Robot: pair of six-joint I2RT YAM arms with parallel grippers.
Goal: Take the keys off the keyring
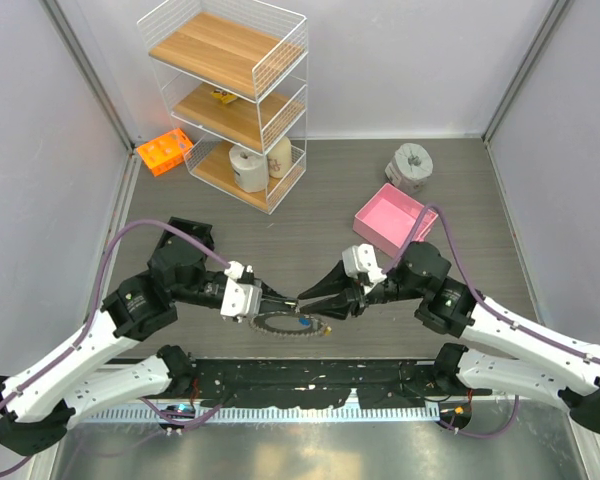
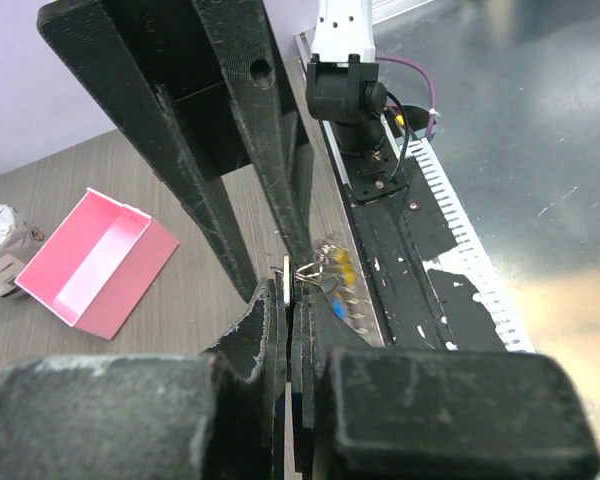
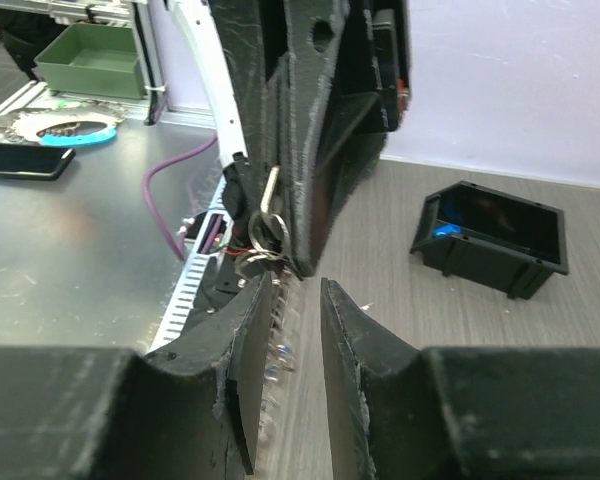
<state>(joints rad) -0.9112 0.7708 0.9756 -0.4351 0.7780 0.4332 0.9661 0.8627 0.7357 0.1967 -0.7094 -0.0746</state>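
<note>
Apparently so the keys (image 1: pixel 311 322) can be worked loose, the keyring (image 1: pixel 268 326) is pinched at the bench's (image 1: pixel 460 205) near edge by the left claw (image 1: pixel 293 299), while the right claw (image 1: pixel 305 298) is held partly spread beside them.

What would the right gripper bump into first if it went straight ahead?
Probably the left gripper, which sits almost tip to tip right in front of it, with the keys dangling there.
</note>
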